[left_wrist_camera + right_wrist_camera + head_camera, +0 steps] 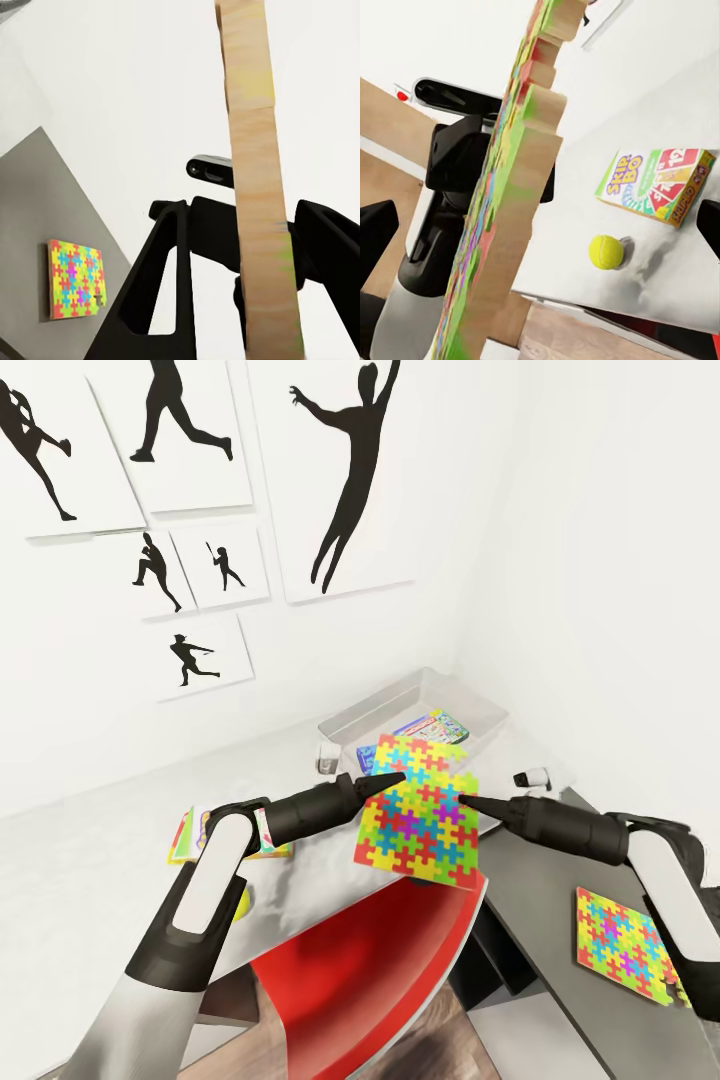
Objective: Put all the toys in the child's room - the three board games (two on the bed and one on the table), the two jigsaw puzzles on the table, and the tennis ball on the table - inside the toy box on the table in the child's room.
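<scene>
**Puzzle held by the left arm alone, box just beyond**

Nearest the robot, a red chair (pixel 380 960) sits under the raised load, and a drop would land there or on the floor. The jigsaw puzzle (pixel 420 810) hangs in the air, held in the left gripper (pixel 385 782) alone; the right gripper (pixel 470 800) has its fingers wide open around it, though how firmly the left one clamps the board I cannot tell. If the left arm twists unevenly, the board could slip or swing out (a thin slab gives little to hold).

A second puzzle (pixel 625 943) lies flat on the grey table (pixel 530 900) by the right arm. A Skip-Bo box (pixel 656 184) and the tennis ball (pixel 606 251) rest on the white surface by the left arm.

Farther off, the clear toy box (pixel 420 705) stands against the wall, a game already inside. Its near rim is what the puzzle must clear.
</scene>
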### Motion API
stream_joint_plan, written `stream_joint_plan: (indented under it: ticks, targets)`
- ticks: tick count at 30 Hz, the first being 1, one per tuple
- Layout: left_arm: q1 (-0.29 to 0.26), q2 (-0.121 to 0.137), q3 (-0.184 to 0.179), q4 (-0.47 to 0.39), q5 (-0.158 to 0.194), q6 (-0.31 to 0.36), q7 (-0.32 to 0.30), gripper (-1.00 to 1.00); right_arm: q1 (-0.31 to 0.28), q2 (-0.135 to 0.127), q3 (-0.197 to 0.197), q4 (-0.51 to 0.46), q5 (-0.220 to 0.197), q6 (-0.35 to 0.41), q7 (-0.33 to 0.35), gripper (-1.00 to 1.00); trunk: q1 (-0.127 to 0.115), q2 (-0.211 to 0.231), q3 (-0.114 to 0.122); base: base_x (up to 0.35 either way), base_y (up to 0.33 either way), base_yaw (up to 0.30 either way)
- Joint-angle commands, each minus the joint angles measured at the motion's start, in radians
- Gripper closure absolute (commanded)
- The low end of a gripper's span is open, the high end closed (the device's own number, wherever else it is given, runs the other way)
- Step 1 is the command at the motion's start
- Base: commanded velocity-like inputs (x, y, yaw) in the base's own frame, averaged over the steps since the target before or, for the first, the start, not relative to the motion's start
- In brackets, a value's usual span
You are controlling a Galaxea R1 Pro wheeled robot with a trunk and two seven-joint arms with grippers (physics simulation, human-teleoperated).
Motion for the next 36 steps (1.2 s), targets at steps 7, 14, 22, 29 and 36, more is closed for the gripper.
stream_joint_plan:
  ticks: [7, 14, 22, 29, 36]
  targets:
    - [-0.001, -0.002, 0.0, 0.0, -0.006, -0.008, -0.007, 1.0, -0.01, 0.022, 0.007, 0.001, 0.002, 0.004, -0.047, -1.0, 0.001, -0.002, -0.002, 0.0, 0.0, 0.0]
    - [0.0, -0.002, 0.0, 0.0, -0.005, -0.01, -0.007, 1.0, -0.012, 0.028, 0.014, 0.001, 0.001, 0.004, -0.058, -1.0, 0.001, -0.002, -0.002, 0.0, 0.0, 0.0]
    - [-0.001, -0.002, 0.0, 0.0, -0.004, -0.011, -0.007, 1.0, -0.012, 0.038, 0.03, 0.002, 0.002, 0.004, -0.062, -1.0, 0.001, -0.002, -0.002, 0.0, 0.0, 0.0]
    - [-0.001, -0.002, 0.0, 0.0, -0.004, -0.011, -0.007, 1.0, -0.012, 0.054, 0.035, 0.002, 0.004, 0.004, -0.064, 1.0, 0.001, -0.002, -0.002, 0.0, 0.0, 0.0]
    - [-0.001, -0.002, 0.0, 0.0, -0.005, -0.011, -0.007, 1.0, -0.013, 0.057, 0.035, 0.002, 0.004, 0.004, -0.064, 1.0, 0.001, -0.002, -0.002, 0.0, 0.0, 0.0]
